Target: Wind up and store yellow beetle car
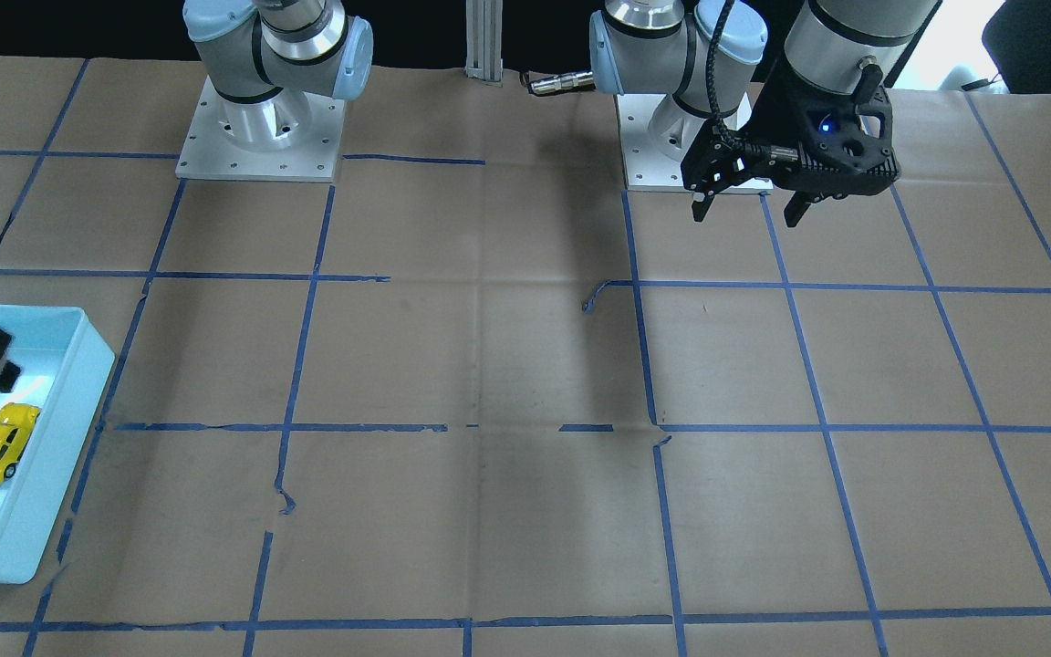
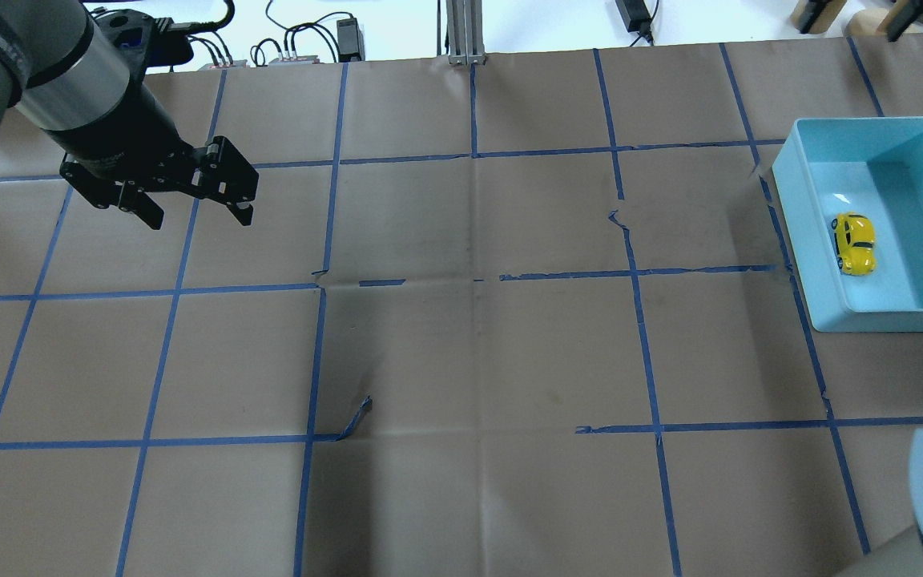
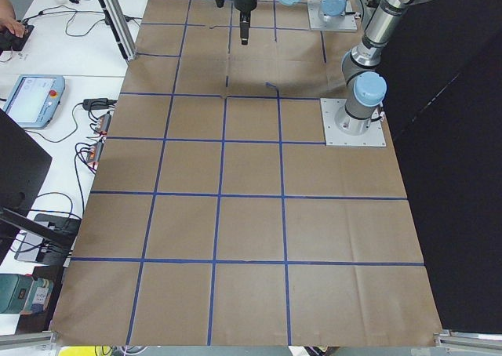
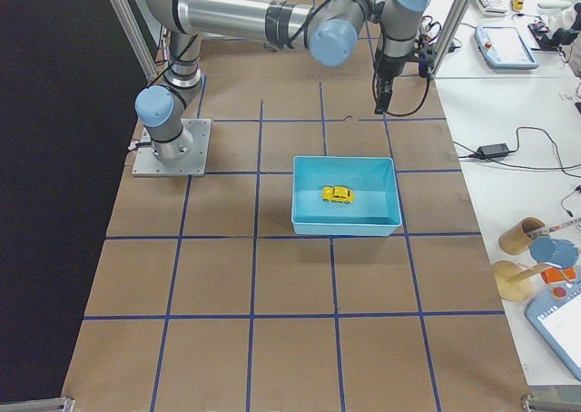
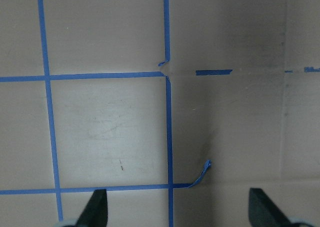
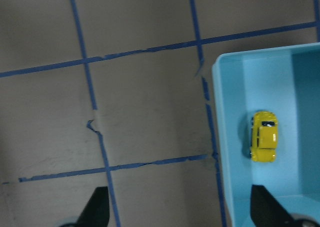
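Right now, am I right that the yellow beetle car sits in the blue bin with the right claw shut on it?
No: the yellow beetle car sits in the blue bin, but the right claw is open and clear of it, as the right wrist view shows.

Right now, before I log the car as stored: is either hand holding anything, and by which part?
Nothing is held. The left hand and the right hand are both open and empty; the yellow beetle car lies in the blue tray.

No legible text, labels, brands, numbers or signs anywhere.
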`<state>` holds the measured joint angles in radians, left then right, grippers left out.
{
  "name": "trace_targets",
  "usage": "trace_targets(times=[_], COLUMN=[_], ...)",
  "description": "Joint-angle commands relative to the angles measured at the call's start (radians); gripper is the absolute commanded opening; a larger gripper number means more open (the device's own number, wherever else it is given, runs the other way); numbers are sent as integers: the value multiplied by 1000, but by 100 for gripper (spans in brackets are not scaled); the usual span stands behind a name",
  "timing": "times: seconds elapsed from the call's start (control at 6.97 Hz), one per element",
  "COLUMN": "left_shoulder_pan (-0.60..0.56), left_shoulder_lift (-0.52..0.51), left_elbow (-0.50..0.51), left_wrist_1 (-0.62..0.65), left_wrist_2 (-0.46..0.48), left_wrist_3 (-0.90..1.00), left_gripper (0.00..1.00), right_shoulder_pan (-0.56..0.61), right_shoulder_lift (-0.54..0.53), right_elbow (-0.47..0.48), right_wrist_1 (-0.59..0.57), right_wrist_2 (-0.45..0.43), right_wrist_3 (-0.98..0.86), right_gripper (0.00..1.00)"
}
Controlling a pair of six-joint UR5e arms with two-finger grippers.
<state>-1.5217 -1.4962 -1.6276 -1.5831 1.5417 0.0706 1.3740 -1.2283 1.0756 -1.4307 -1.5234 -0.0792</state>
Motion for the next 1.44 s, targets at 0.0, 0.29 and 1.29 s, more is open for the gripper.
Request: trace_targets(times=[0.0, 0.29, 1.29], left_shoulder_pan=[0, 0, 2], left_shoulder_lift=[1, 1, -1], left_elbow=[0, 0, 0], left_wrist_1=[0, 0, 0], left_wrist_2=[0, 0, 0], left_wrist_3=[0, 0, 2], left_gripper=[100, 100, 100], right_shoulder_pan=[147, 181, 180], right_shoulder_lift=[-1, -14, -308], right_elbow=[4, 62, 410], right_wrist_1=[15, 0, -105], right_wrist_2=[-20, -15, -4], right_wrist_3=[106, 101, 67], right_gripper=[100, 100, 100])
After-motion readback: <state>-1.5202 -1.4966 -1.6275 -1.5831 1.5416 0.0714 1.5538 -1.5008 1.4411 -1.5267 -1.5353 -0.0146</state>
